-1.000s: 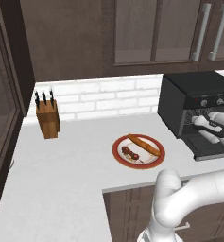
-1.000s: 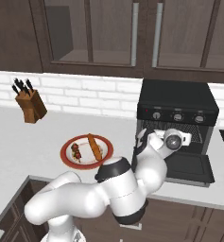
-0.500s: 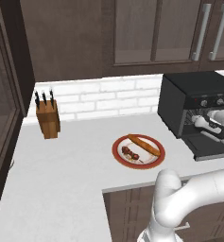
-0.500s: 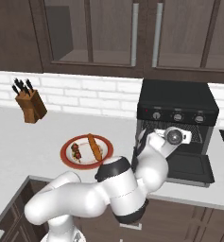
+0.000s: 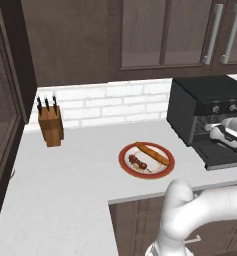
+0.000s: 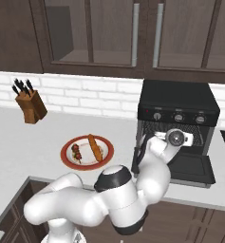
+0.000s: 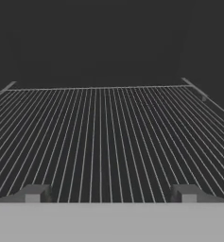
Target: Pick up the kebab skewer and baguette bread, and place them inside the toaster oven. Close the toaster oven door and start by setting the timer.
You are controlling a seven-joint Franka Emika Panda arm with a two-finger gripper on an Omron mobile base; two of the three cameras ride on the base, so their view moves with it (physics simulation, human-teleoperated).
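Gripper [image 7: 110,193] hangs spread and empty over the toaster oven [image 6: 177,110] rack, so I judge pickup unstarted: kebab skewer [image 5: 138,162] and baguette bread [image 5: 152,153] wait plated at my nine o'clock, needing a reach back.

**Even rendered light, dim inside the oven**

Both base views are lit softly and evenly, with no glare. The pale worktop [image 5: 75,170] reads bright, while the cabinets above it stay dark. The plate [image 5: 126,161] and the knife block [image 5: 50,125] throw only faint shadows. Edges are slightly soft. In the hand view the toaster oven's wire rack [image 7: 104,132] is grey, dim and grainy.
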